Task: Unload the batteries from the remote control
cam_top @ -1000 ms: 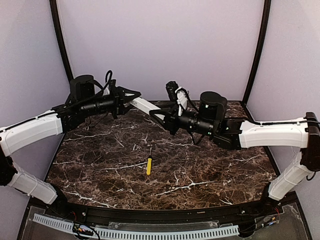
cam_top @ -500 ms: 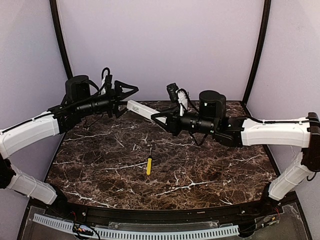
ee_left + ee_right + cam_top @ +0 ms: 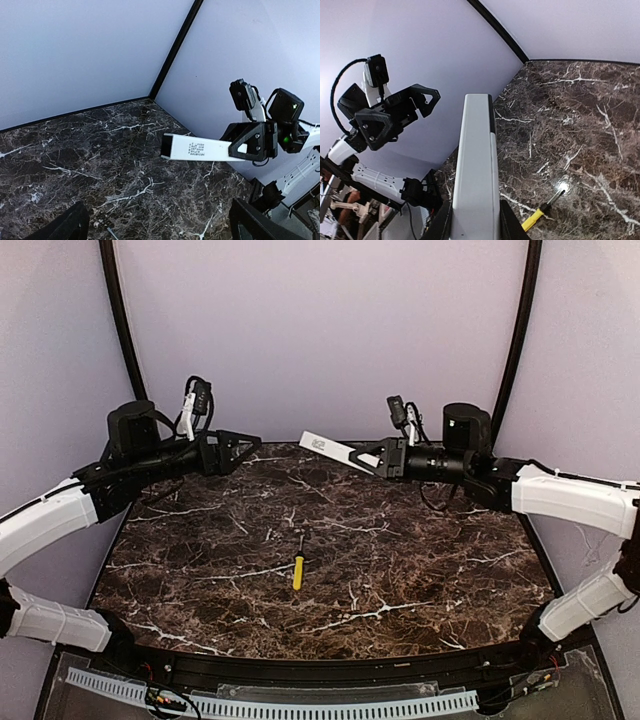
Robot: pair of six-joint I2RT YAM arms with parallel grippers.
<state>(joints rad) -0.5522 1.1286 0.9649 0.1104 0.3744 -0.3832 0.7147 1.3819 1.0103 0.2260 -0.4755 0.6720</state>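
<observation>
Top external view shows the remote control point(image 3: 328, 447) held in the air above the far part of the worktop point(image 3: 420, 570). It is a slim white bar, tilted a little, and its free end points toward the left arm. The right end effector point(image 3: 372, 455) pinches it at its other end, fingers pressed against both long sides. In the right wrist view the bar runs straight up between the two finger pads.

From the left wrist view, the remote's free end faces the camera. That end face looks dark, and a small printed label sits on the side just behind it. Nothing inside can be made out, so whether the batteries are in it cannot be told.

The left end effector point(image 3: 250, 443) hangs level with the remote and well apart from it, its fingers spread wide and holding nothing. Open air lies between it and the remote's free end, with nothing in the way.

A yellow-handled screwdriver point(image 3: 297, 570) lies flat near the middle of the dark marbled worktop. It is below and nearer than both end effectors and touches neither, with its thin metal shaft pointing toward the back wall.
</observation>
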